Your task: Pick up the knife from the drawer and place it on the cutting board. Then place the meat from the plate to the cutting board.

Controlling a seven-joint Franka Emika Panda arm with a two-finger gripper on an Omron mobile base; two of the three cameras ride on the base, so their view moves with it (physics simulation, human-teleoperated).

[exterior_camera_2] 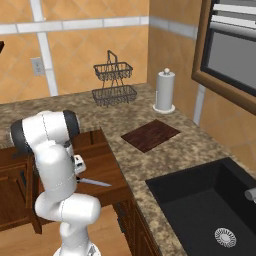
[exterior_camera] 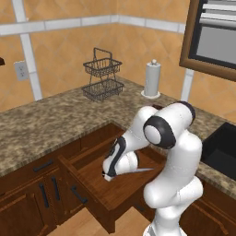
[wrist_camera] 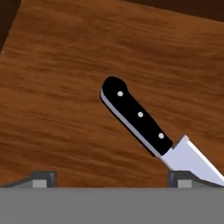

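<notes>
I've got the arm bent down over the open drawer (exterior_camera: 99,184), hand pointed at its wood floor. The gripper (wrist_camera: 111,177) is spread wide and empty — in the hand view its two finger tips sit far apart at the bottom edge, nothing between them. I read that as the setup for a top-down grab, w/ room to drop a finger on either side of the handle.

The knife (wrist_camera: 148,129) lies flat on the drawer bottom, black riveted handle up-left in the hand view, blade running down-right and passing just beside the right finger tip. So it's angled across the line between the fingers, not square to it, and sits off to the right. I judge I need to shift over the handle and maybe roll the wrist before lowering, else one finger lands on the blade. In the right base view the blade tip (exterior_camera_2: 97,183) pokes out past the arm, confirming it's flat on the wood.

The cutting board (exterior_camera_2: 150,135) waits on the granite counter (exterior_camera_2: 200,145) to the right of the drawer, nothing on it, close enough for a short carry once the knife's up. Paper towel roll (exterior_camera_2: 165,90) and wire basket rack (exterior_camera_2: 114,82) stand further back, well apart from the route. Plate and meat I can't place from here.
</notes>
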